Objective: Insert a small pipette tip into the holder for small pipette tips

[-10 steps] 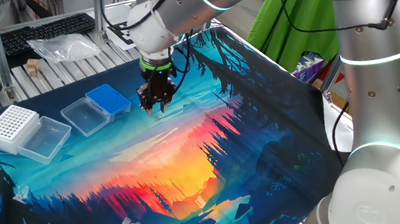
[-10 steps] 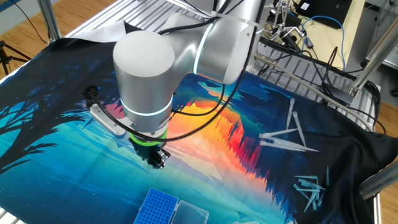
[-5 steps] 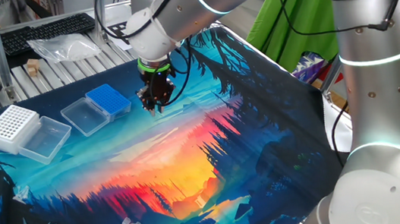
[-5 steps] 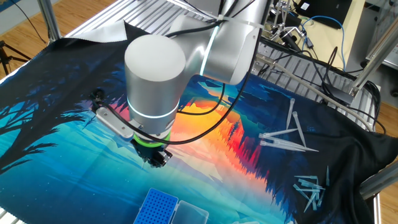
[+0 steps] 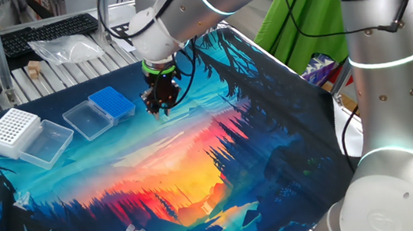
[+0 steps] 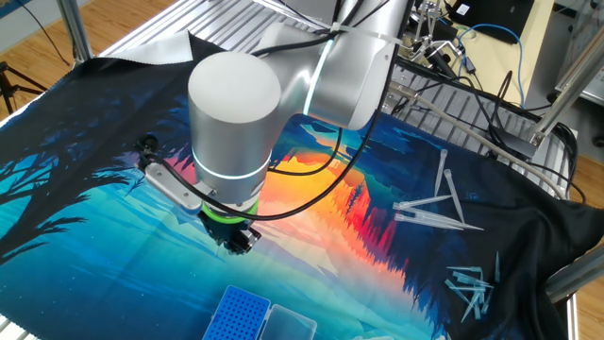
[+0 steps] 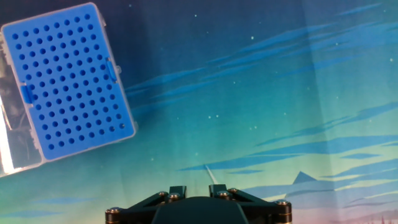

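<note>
Even, bright indoor light fills all three views. Soft highlights gleam on the arm [image 6: 236, 113], whose bulk throws a faint shadow onto the mat [image 6: 85, 236] below. The hand view is sharp on the blue rack [image 7: 68, 81], while the gripper [image 7: 198, 190] at its bottom edge sits dark and slightly soft.

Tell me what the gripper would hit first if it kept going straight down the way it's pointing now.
Probably the printed mat. The gripper points down at bare cloth, with a thin clear tip sticking out between its fingers, so that tip would touch first. The blue rack sits off to one side, outside that line.
</note>
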Controlling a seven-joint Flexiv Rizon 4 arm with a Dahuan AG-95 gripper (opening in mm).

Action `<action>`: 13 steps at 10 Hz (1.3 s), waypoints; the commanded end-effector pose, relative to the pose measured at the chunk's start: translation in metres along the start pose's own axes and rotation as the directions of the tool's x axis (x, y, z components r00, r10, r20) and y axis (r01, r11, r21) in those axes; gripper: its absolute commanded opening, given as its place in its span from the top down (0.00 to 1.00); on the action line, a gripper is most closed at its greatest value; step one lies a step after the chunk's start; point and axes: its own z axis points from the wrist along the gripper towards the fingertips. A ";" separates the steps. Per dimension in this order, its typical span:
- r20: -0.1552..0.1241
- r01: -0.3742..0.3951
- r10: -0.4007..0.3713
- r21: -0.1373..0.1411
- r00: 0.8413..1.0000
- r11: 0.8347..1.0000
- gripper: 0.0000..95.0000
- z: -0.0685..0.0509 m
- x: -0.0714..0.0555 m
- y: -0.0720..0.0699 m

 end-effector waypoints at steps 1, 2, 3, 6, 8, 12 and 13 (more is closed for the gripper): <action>0.002 -0.021 0.021 -0.018 1.000 1.000 0.60 0.000 0.000 0.000; 0.004 -0.022 0.022 -0.016 1.000 1.000 0.60 0.000 0.000 0.000; 0.004 -0.021 0.021 -0.016 1.000 1.000 0.60 0.000 0.000 0.000; 0.036 -0.011 0.012 -0.017 0.999 1.000 0.60 0.000 0.000 0.000; 0.038 -0.003 0.003 -0.023 0.999 1.000 0.40 0.000 0.000 0.000; 0.049 0.018 -0.017 -0.018 0.999 1.000 0.40 0.000 0.000 0.000; 0.049 0.018 -0.017 -0.018 0.999 1.000 0.40 0.000 0.000 0.000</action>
